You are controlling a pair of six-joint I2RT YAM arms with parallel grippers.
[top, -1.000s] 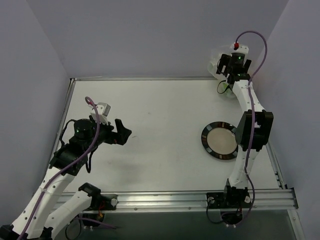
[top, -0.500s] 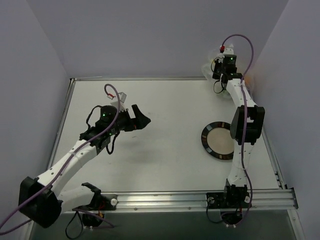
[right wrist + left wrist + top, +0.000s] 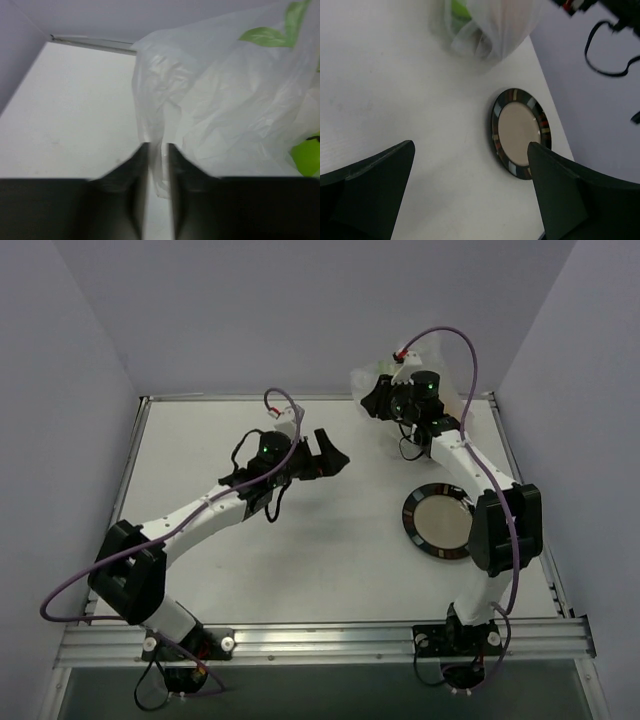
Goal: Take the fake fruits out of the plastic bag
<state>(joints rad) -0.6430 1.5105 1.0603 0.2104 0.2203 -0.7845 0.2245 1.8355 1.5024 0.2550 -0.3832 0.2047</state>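
While the right gripper point(image 3: 156, 150) has its two dark fingers pressed nearly together, a thin fold of the plastic bag point(image 3: 225, 100) is pinched between them. Seen from the right wrist, the clear, crinkled bag billows up and to the right of the fingers, and a printed green leaf point(image 3: 265, 36) shows near its top. One bright green fruit point(image 3: 306, 157) sits inside the bag at the lower right edge of that view. The other fruits cannot be made out.

From above, this arm reaches to the far right part of the white table point(image 3: 300, 540), close to the back wall, and the bag is gathered around its gripper. A round plate with a dark rim point(image 3: 412, 515) lies on the table nearer the arm bases, apart from the bag.

Over the middle of the table, the left gripper point(image 3: 325, 453) has its fingers spread wide and holds nothing. From its wrist view, the bag hangs ahead of the open fingers, well apart from them, with the plate lying between.
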